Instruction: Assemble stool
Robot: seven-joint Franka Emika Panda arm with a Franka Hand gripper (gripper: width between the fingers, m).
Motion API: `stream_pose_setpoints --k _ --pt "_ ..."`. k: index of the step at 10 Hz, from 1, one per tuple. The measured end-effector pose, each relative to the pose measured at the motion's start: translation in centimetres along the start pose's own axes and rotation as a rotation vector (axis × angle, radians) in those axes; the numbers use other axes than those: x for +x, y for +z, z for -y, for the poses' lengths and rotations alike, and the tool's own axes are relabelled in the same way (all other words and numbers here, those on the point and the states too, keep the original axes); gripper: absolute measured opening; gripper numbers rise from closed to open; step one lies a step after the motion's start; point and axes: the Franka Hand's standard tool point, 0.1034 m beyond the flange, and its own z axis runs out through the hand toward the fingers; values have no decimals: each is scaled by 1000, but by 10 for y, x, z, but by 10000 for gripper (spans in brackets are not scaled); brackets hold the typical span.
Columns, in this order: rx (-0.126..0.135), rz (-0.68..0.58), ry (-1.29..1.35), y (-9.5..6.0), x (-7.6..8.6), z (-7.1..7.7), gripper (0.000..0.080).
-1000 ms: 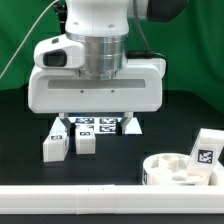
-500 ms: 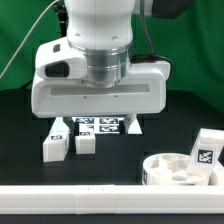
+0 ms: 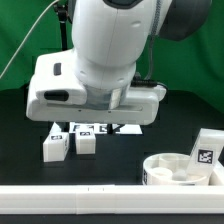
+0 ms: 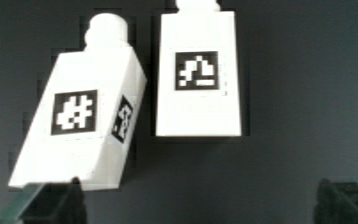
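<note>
Gripper (image 4: 197,205) released in wrist view, fingertips wide apart, over tilted leg (image 4: 87,125) and straight leg (image 4: 202,75) lying close together. Exterior view: both legs lower left, seat (image 3: 180,170) lower right. Centre your grasp on one leg alone.

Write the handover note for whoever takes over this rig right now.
Gripper: open, empty, fingers spread over two loose legs.
Parts: tilted leg and straight leg lie close together on the table; seat at the exterior view's right, third leg standing in it.
Done: one leg fitted.
Left: grasp and fit the two loose legs.
</note>
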Motion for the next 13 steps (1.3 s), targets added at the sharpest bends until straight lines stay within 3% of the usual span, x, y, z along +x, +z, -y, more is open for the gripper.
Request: stream_pose_setpoints --k 2,4,6,10,11,13 --pt "-1 83 3 5 2 0 649" --pt "-8 67 -20 13 5 10 649" --pt "3 60 -47 24 3 7 649" --pt "1 63 -44 25 3 6 649" --pt "22 72 -59 27 2 7 649" --pt "35 17 -97 20 10 7 649"
